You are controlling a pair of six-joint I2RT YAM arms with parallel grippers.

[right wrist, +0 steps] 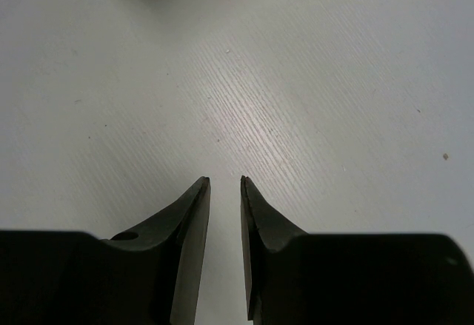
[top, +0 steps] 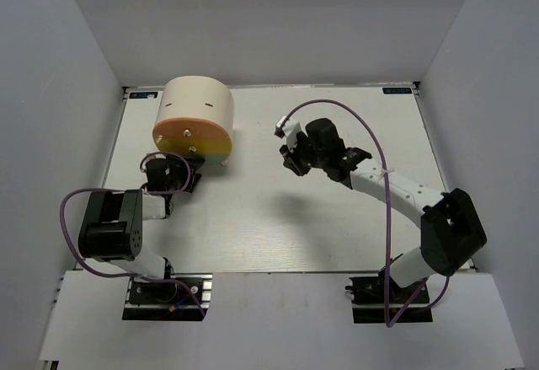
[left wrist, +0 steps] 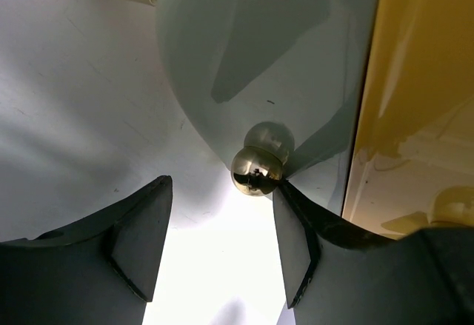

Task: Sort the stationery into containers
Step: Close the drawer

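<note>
- Brass knob (left wrist: 256,171) of the cream container (top: 199,102) sits just ahead of the wide, empty left claw (left wrist: 222,186).
- Right claw (right wrist: 225,181): narrow gap, empty, over the desk (right wrist: 311,81).

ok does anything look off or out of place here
Nothing looks spilled or damaged. One thing: the small knob on the container sits off-centre in the open left gripper, right beside one finger rather than midway. The right gripper hangs over the table, jaws slightly apart, holding nothing.
</note>
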